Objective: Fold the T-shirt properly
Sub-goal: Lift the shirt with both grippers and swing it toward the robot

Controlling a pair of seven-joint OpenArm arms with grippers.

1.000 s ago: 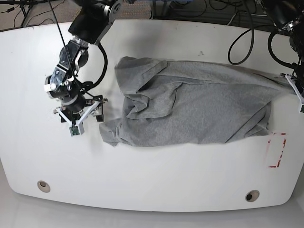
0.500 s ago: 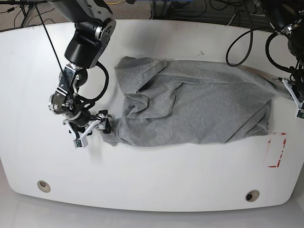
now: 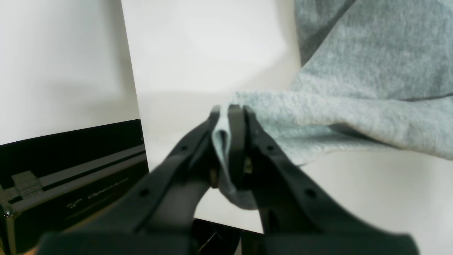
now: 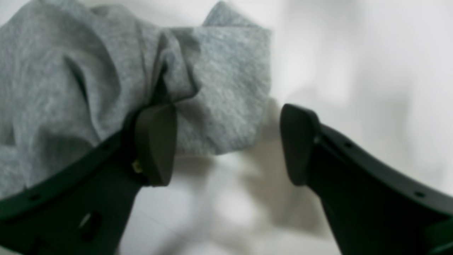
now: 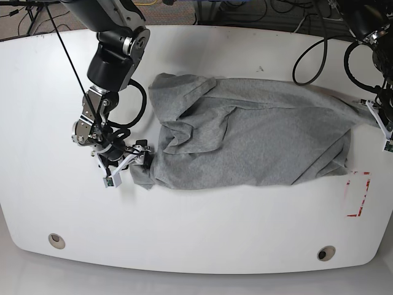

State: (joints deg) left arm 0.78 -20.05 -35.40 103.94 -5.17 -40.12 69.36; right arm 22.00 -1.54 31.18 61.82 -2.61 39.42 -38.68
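The white counter (image 5: pixel 196 233) carries the T-shirt (image 5: pixel 258 141), which lies crumpled lengthwise across its middle, with broad bare surface along the near edge and at both ends. A red-outlined marker (image 5: pixel 358 194) sits near the shirt's near corner on the base view's right. The right end effector (image 5: pixel 130 164) is at the bunched corner on the base view's left; in the right wrist view its jaws stand wide apart, one fingertip (image 4: pixel 155 141) touching the fabric (image 4: pixel 106 78), the other clear. The left end effector (image 3: pixel 229 117) is closed on a fold of the shirt edge (image 3: pixel 318 113) beside the counter edge.
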